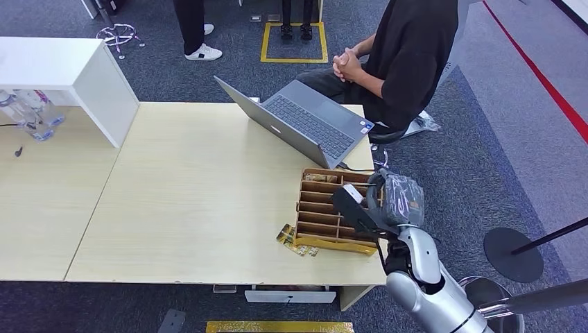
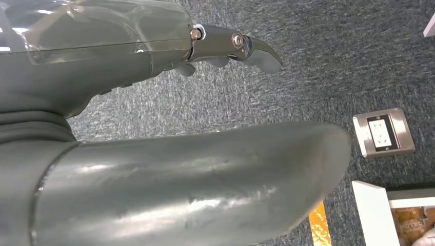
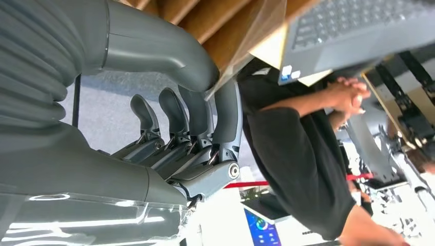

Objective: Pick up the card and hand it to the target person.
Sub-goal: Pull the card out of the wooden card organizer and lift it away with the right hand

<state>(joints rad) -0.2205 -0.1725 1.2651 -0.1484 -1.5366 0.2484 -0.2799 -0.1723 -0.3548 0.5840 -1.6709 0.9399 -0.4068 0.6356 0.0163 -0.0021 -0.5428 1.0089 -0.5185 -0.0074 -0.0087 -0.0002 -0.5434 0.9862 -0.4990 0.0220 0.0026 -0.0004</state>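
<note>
Right hand over the card box, card gripped

My right hand hangs with thumb and index finger closed, pinching the clear card. Just below them is the wooden box; I cannot tell which slot held the card. I should keep the pinch and carry the card to the person. The person sits beyond the laptop.

Right hand above wooden divider tray.
</note>
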